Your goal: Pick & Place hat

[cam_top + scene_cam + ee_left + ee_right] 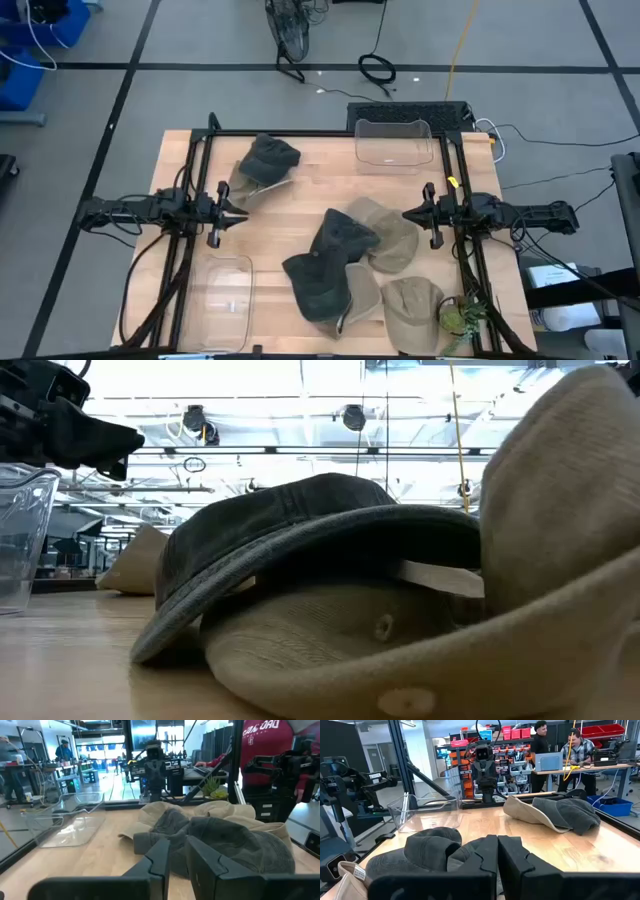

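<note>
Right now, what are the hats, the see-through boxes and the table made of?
The dark hats and tan hats look like soft, matte cloth: they sag and crease, and stitching shows. The see-through boxes look like clear, shiny plastic, since the table shows through and the rims catch light; glass can't be ruled out. The table looks like pale wood with a smooth finish, showing plank lines.

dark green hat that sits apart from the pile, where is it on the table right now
In the high view the lone dark green hat lies at the table's far left, just beyond the left gripper and left of the far clear bin.
</note>
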